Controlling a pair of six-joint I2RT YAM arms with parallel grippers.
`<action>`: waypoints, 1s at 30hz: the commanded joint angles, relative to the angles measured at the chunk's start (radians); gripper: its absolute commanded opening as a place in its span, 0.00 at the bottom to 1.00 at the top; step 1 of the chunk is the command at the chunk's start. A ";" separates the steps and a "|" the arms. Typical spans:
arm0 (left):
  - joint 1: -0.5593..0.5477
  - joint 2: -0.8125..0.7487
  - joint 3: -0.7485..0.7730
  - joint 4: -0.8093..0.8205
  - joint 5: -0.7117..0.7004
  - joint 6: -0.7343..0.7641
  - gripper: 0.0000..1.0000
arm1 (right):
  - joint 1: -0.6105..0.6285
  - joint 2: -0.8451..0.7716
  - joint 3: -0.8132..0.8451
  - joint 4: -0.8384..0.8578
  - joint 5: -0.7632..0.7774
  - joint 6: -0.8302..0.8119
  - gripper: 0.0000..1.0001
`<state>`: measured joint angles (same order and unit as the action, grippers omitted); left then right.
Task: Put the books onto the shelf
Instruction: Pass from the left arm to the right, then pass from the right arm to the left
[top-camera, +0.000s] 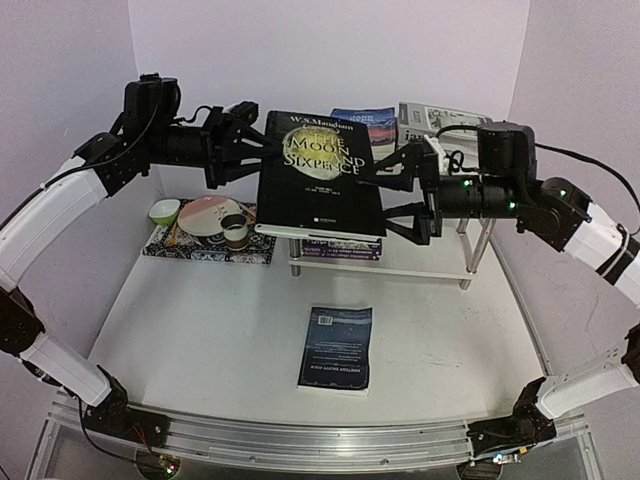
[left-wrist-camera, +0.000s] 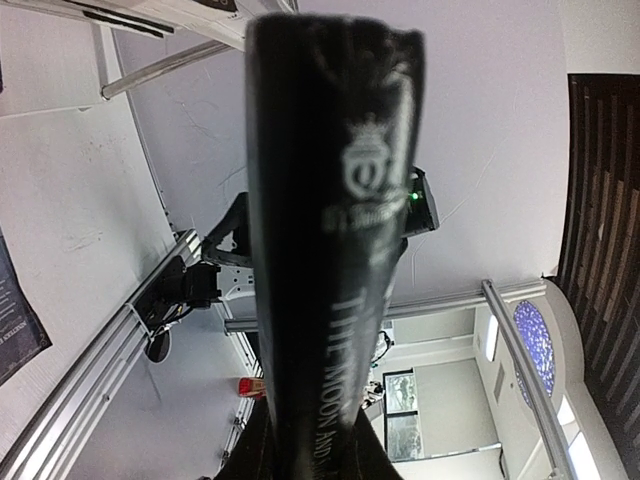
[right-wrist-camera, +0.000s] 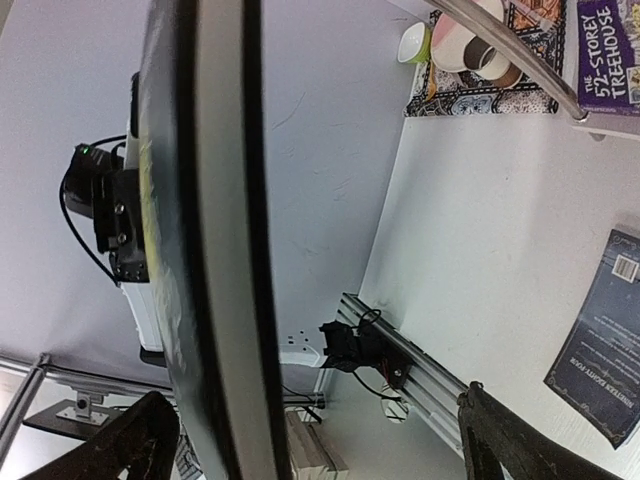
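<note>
Nearest me, a dark blue book (top-camera: 335, 347) lies flat on the worktop (top-camera: 200, 330), not yet shelved. Beyond it the black book (top-camera: 320, 170) hangs face up in the air over the shelf (top-camera: 440, 262).

My worry is that it hangs from one edge only. Its weight could twist it out of that grip, and it could drop onto the shelf's front edge or slide off.

The left pincer (top-camera: 250, 145) is nearly closed, clamped on the spine side. The right pincer (top-camera: 395, 197) stands wide, its fingers straddling the opposite edge without pinching it. Farther back, more books (top-camera: 365, 122) show behind the held one.
</note>
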<state>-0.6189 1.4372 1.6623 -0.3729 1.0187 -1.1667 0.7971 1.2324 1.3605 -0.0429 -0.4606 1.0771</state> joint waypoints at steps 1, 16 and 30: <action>-0.063 -0.025 0.088 0.169 0.056 -0.033 0.00 | -0.001 0.023 0.071 0.162 -0.056 0.098 0.93; -0.097 -0.109 -0.069 0.166 -0.172 0.010 0.63 | -0.001 -0.083 -0.017 0.300 0.196 0.140 0.00; -0.479 -0.369 -0.191 -0.253 -0.911 0.571 0.96 | -0.001 -0.032 0.055 0.094 0.358 0.244 0.00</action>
<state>-0.9752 1.0782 1.4097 -0.4202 0.4072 -0.9218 0.7944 1.2346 1.3384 0.0406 -0.1368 1.2648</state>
